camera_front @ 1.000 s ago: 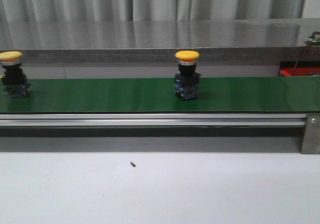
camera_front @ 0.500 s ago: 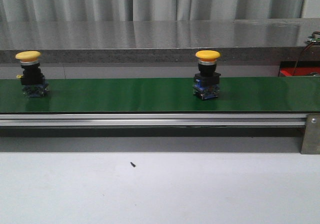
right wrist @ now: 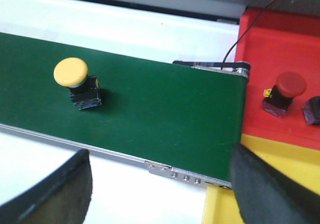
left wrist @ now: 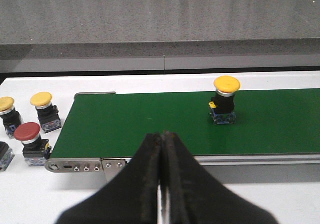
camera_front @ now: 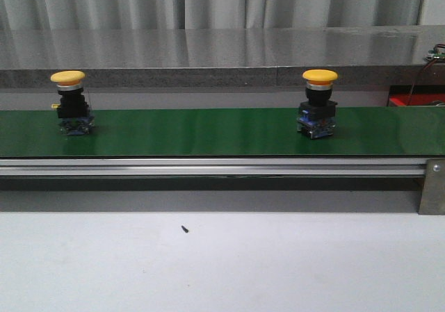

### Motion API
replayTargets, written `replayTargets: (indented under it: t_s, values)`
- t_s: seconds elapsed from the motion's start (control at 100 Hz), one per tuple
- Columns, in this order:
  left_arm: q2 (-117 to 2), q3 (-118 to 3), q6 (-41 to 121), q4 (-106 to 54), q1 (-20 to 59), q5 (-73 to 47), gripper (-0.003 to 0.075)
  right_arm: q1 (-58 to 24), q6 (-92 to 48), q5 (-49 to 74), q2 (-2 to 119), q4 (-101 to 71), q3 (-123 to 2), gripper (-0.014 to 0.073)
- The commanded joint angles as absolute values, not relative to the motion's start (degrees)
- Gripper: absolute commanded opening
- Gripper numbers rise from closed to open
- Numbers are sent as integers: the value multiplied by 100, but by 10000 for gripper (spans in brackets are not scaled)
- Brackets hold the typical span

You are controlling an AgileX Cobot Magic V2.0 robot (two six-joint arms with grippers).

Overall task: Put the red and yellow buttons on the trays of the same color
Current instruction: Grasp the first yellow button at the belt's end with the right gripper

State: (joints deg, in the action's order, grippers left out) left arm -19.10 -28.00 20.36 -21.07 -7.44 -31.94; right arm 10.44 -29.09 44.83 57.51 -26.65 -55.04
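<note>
Two yellow buttons stand upright on the green belt: one at the left, one right of the middle. Neither gripper shows in the front view. My left gripper is shut and empty, over the belt's near rail, with the left button ahead of it. My right gripper is open and empty near the belt's right end, with the right button on the belt. A red tray holds a red button. A yellow tray lies beside it.
Off the belt's left end stand two yellow buttons and a red one on the white table. A dark part lies on the red tray. A black cable crosses it. A grey ledge runs behind the belt.
Both yellow buttons have ridden the belt to the right, each by about the same distance. Nothing else has changed in the front view.
</note>
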Motion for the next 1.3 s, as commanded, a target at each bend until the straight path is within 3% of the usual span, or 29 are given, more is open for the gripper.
replayTargets:
  t_s: [0.0, 0.47, 0.95, 1.29]
  values:
    - [-1956, -2948, 2048, -2251, -715, -2749, -19, 995, -2963, 4422, 6216, -2823, -5986, 569]
    - [-1956, -2948, 2048, -2251, -715, -2749, -20, 36, -3211, 4301, 8499, -2817, -7067, 569]
    - [-1956, -2948, 2048, -2251, -715, -2749, -20, -85, -3251, 4300, 9417, -2766, -7596, 566]
    - [-1956, -2948, 2048, -2251, -715, -2749, -20, -85, -3246, 4527, 9581, -2564, -7600, 311]
